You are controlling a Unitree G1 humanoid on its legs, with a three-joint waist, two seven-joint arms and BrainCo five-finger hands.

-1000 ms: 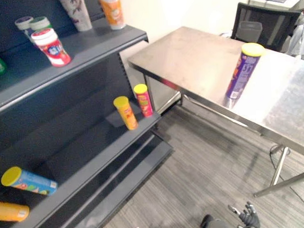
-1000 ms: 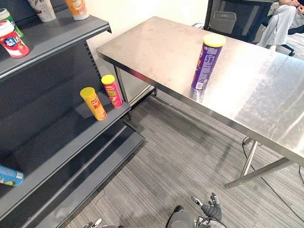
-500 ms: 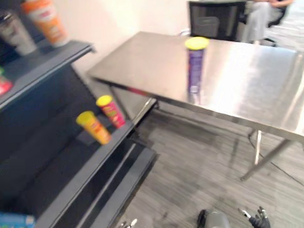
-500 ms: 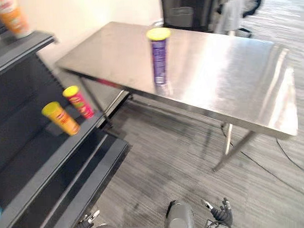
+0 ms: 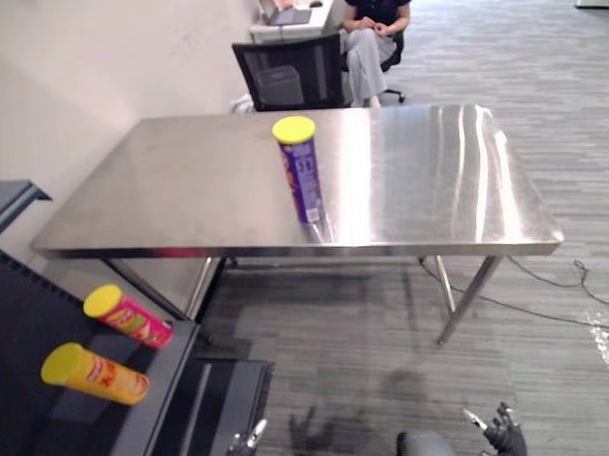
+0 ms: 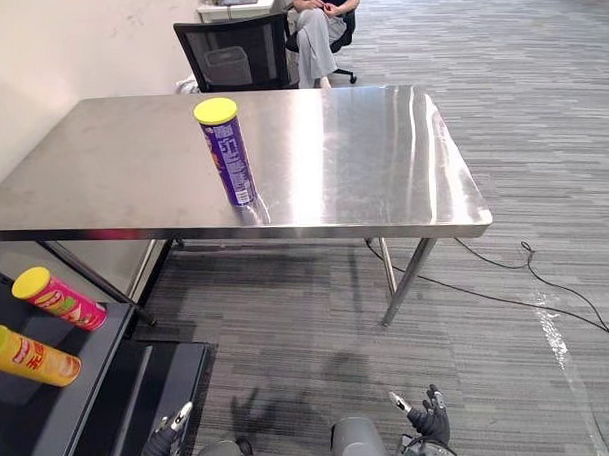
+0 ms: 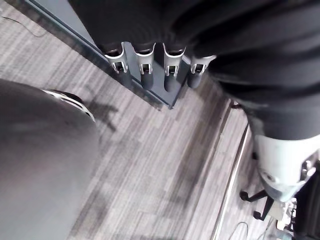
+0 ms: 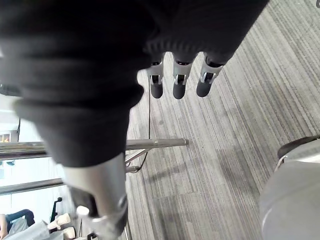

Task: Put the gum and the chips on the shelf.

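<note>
Purple can (image 5: 300, 168) upright on the table (image 5: 433, 183), both hands low and empty.
The can, yellow-lidded, stands at about 6 o'clock from the table's middle, near the front edge. At 8 o'clock the shelf (image 6: 61, 417) bears a red can (image 5: 127, 316) and a yellow can (image 5: 94, 374), close together. The left hand (image 6: 170, 438) hangs at 7 o'clock and the right hand (image 6: 429, 421) at 5 o'clock, both over the floor with fingers straight, holding nothing. At 12 o'clock a person (image 5: 372, 25) sits past a chair (image 5: 287, 73).
</note>
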